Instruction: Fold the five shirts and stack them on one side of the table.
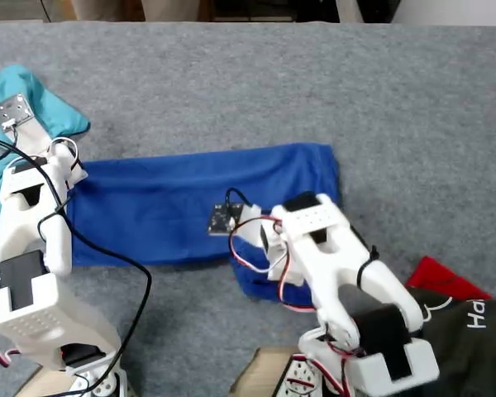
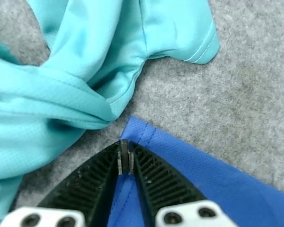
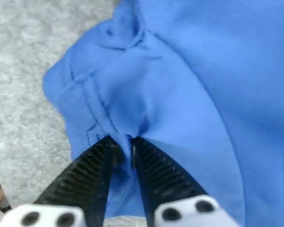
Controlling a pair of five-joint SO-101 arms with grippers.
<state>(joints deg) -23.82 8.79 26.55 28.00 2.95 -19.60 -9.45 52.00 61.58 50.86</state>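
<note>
- The left tool [image 2: 125, 158] has its jaws pressed together on the hemmed edge of the blue shirt [image 1: 190, 203], right by a corner of the cloth.
- The right tool [image 3: 128, 150] is pinched narrow too, with a small ridge of the same blue cloth gathered between its black ribbed jaws, near a bunched, stitched part of the shirt.
- From above, the blue shirt lies flat as a long band. Its long axis runs across the bench [image 1: 331, 83] from one arm's side to the other.
- The band sits a little askew, its right end farther from the arms than its left end.
- The left tool holds the band's left end. The right tool holds the near edge toward the right end, where a flap of cloth hangs out of the band toward the arm bases.
- I cannot tell which end is the collar and which the hem.
- Just beside the left tool's corner lies a crumpled teal shirt [image 1: 41, 103], at the bench's far left; whether it touches the blue one is unclear.
- At the near right, well apart from the blue shirt, a dark shirt [image 1: 471, 339] lies heaped with a red garment [image 1: 442, 279] touching its far edge.
</note>
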